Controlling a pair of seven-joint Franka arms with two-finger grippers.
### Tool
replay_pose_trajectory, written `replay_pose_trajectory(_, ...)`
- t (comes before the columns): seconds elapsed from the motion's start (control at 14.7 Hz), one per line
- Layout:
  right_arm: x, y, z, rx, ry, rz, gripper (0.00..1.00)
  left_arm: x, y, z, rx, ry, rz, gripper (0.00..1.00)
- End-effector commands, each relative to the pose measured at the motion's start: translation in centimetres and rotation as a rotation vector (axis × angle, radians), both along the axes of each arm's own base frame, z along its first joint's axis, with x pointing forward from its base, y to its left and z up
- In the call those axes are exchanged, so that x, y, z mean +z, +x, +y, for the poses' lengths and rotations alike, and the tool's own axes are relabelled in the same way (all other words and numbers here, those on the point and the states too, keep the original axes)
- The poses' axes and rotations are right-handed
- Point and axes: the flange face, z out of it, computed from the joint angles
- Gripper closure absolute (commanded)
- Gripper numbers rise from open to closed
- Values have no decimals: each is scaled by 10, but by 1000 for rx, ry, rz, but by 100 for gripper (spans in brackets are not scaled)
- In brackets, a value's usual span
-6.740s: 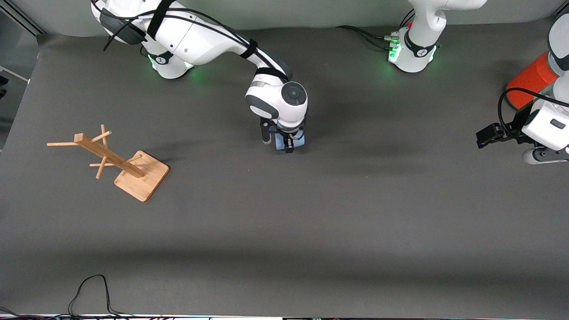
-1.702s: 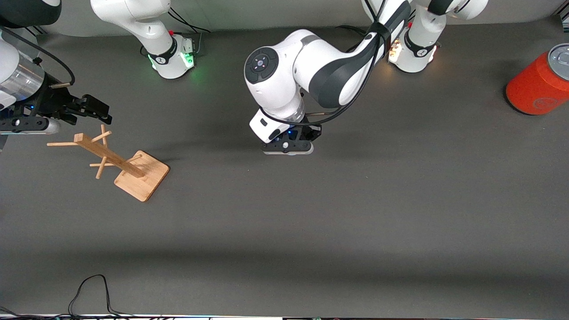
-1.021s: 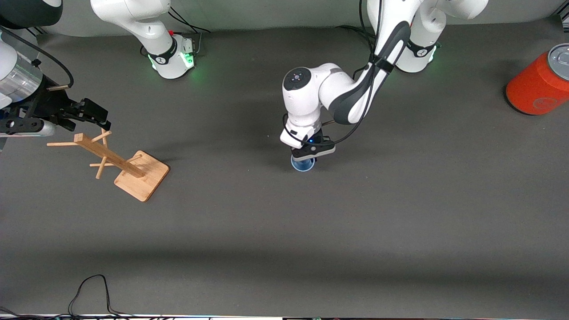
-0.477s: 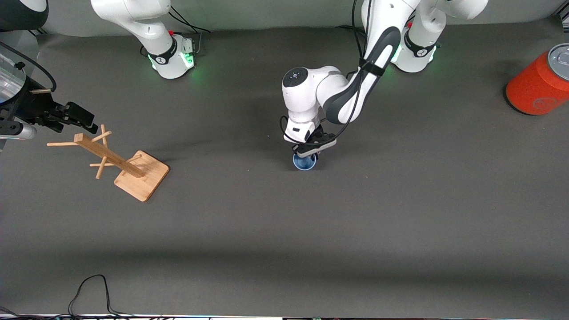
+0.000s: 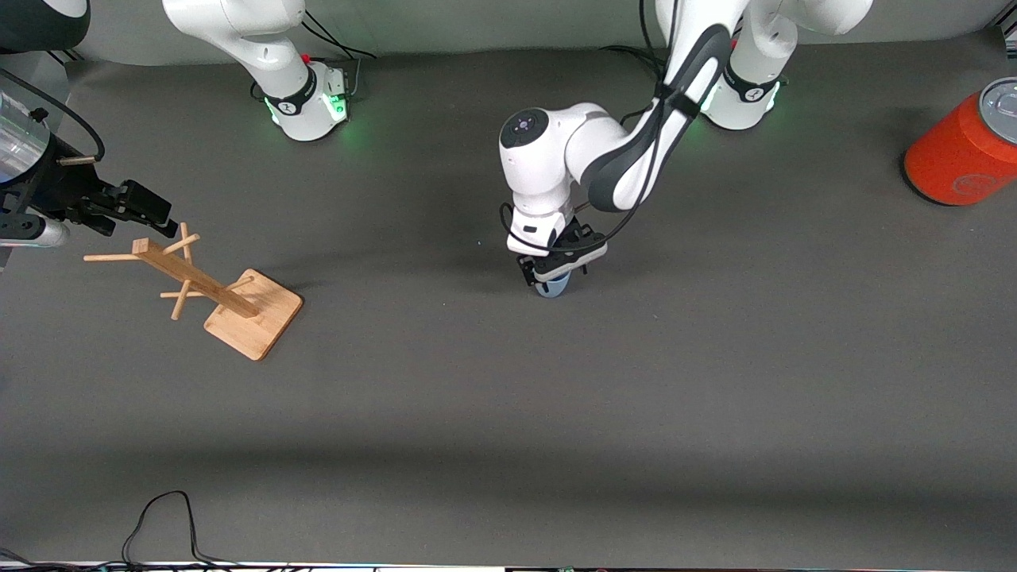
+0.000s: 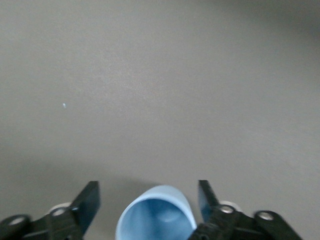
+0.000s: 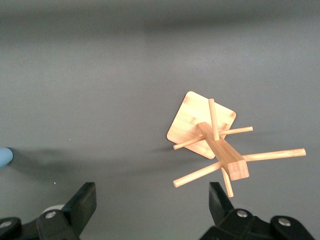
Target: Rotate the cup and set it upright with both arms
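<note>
The light-blue cup (image 5: pixel 553 287) stands at the table's middle, mostly covered in the front view by my left gripper (image 5: pixel 558 272). In the left wrist view the cup (image 6: pixel 156 214) shows its open mouth toward the camera. It sits between the two black fingers (image 6: pixel 89 202) of my left gripper (image 6: pixel 147 188), with a gap on each side. The left gripper is open. My right gripper (image 5: pixel 137 208) hangs open and empty over the table at the right arm's end, just above the wooden rack. The cup shows small at the edge of the right wrist view (image 7: pixel 4 156).
A wooden peg rack (image 5: pixel 199 282) on a square base stands toward the right arm's end; it also shows in the right wrist view (image 7: pixel 215 140). A large orange can (image 5: pixel 961 147) stands at the left arm's end. A black cable (image 5: pixel 159 516) lies at the front edge.
Earlier my right gripper held the cup at the middle, then withdrew to the rack. In the last second my left gripper has turned slightly over the cup and now covers more of it.
</note>
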Motion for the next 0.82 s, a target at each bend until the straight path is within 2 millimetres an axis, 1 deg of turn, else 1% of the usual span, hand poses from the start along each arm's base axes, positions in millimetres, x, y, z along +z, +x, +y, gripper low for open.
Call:
replay_pose_trajectory(0.0, 15, -9, -2, 15, 17, -2, 0, 64, 36, 23, -11, 1, 68, 0)
replay_pose_trajectory(0.07, 20, -9, -3, 12, 17, -9, 0, 87, 53, 37, -19, 2, 100, 0)
replay_pose_trajectory(0.14, 22, -9, -4, 11, 17, -11, 0, 105, 67, 53, -41, 0, 123, 0)
replay_pose_trajectory(0.2, 21, -9, -4, 11, 17, -9, 0, 123, 83, 77, -49, -2, 139, 0)
replay_pose_trajectory(0.34, 21, -8, -5, 7, 18, -15, 0, 154, 108, 136, -84, -12, 153, 0)
replay_pose_trajectory(0.41, 22, -7, -8, 3, 19, -18, 0, 167, 117, 169, -113, -14, 179, 0)
replay_pose_trajectory(0.48, 23, -8, -13, -9, 22, -23, 0, 176, 124, 199, -138, -16, 210, 0)
replay_pose_trajectory(0.54, 21, -4, -20, -25, 30, -20, 0, 191, 128, 226, -163, -14, 217, 0)
replay_pose_trajectory(0.61, 20, -3, -21, -28, 34, -20, 0, 203, 132, 254, -184, -13, 221, 0)
replay_pose_trajectory(0.68, 19, -2, -21, -25, 34, -18, 0, 215, 134, 277, -207, -9, 225, 0)
replay_pose_trajectory(0.75, 20, -3, -20, -22, 31, -20, 0, 220, 137, 297, -224, -16, 230, 0)
